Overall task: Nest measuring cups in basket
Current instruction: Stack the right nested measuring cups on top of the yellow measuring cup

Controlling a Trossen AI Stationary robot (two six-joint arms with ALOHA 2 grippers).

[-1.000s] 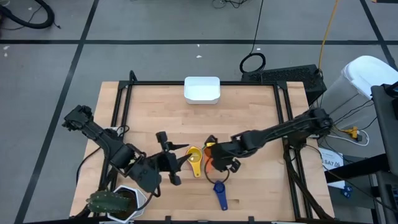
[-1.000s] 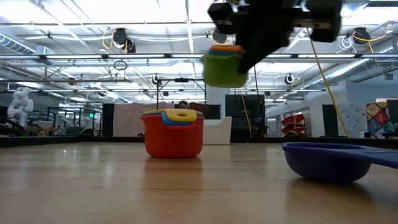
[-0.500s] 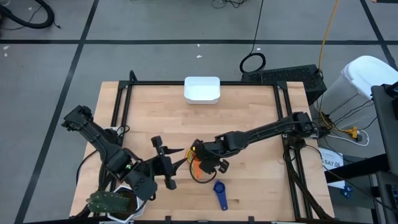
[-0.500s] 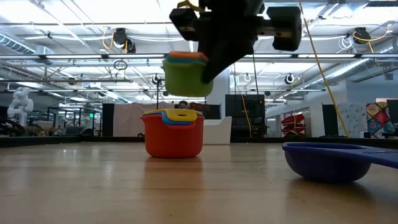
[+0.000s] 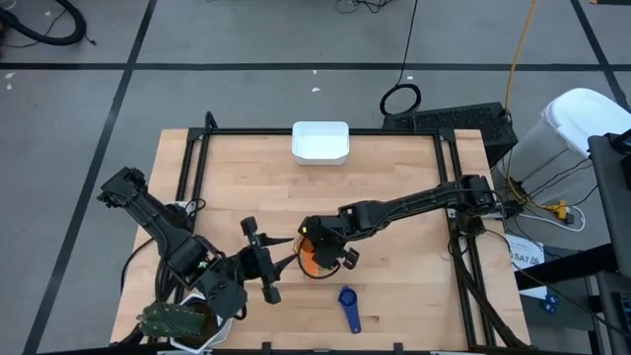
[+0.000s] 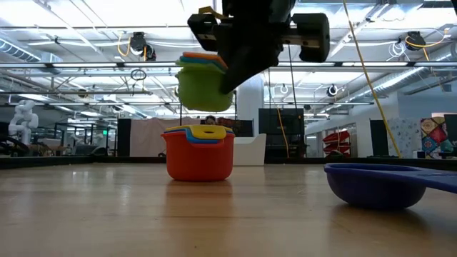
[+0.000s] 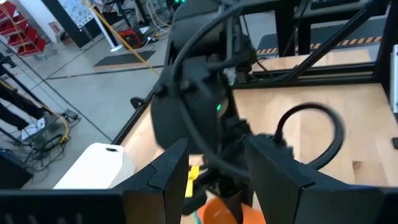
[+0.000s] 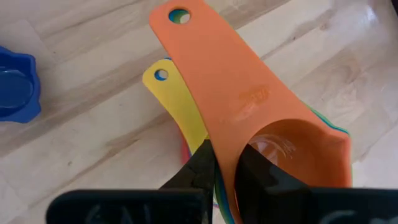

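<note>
The right gripper (image 6: 235, 68) pinches a small cup stack (image 6: 205, 84) by its side wall, above the red cup (image 6: 200, 153) on the desk (image 5: 394, 168). The cups look light, hard and slippery, so the side wall seems the best hold. The left gripper (image 5: 264, 266) waits nearby, spread apart.

Worktop (image 5: 394, 168) is showing pale wood planks, smooth, w/ faint sheen. Measuring cups (image 6: 203, 86) are looking like smooth plastic, semi-gloss; orange one (image 8: 249, 112) is catching light inside. Basket (image 5: 320, 143) is reading as white plastic, matt. Right gripper (image 6: 246, 53) is looking matt black.
</note>
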